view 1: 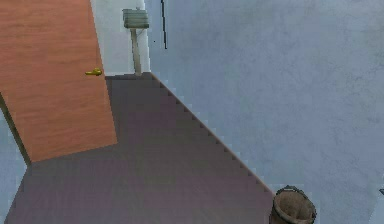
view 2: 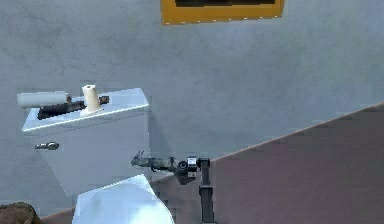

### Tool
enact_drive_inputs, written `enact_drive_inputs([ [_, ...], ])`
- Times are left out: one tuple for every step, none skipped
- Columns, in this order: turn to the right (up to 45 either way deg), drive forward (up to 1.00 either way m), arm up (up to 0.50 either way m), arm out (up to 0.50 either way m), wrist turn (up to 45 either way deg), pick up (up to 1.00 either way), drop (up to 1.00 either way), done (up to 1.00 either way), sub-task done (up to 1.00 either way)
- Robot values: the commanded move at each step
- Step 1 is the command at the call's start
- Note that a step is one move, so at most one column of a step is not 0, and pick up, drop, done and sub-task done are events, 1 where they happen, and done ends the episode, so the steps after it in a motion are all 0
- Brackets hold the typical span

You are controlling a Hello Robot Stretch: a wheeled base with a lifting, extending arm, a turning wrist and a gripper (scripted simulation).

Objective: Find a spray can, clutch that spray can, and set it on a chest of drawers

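A pale grey cylinder [view 2: 42,99] with a dark end lies on its side on the lid of a white toilet tank [view 2: 95,140]; it may be the spray can. A small cream roll [view 2: 90,98] stands upright next to it. My gripper [view 2: 142,158] is lower, at the tank's right side, at the end of the dark arm [view 2: 206,195] with its white marker squares. The tank is right behind the fingers, so I cannot tell whether the gripper holds anything.
The toilet bowl [view 2: 122,203] lies below the gripper. An orange-framed picture [view 2: 222,10] hangs on the wall above. An orange door [view 1: 55,75] stands ajar at the forward view's left. A brown bin [view 1: 293,207] sits by the wall. A grey box on a post [view 1: 134,25] stands far ahead.
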Motion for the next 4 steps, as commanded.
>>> enact_drive_inputs([
  [0.0,0.00,0.44,0.00,0.0,0.00,0.00,0.00,0.00],
  [0.0,0.00,0.00,0.00,-45.0,0.00,0.00,0.00,0.00],
  [0.0,0.00,0.00,0.00,-45.0,0.00,0.00,0.00,0.00],
  [0.0,0.00,0.00,0.00,-6.0,0.00,0.00,0.00,0.00],
])
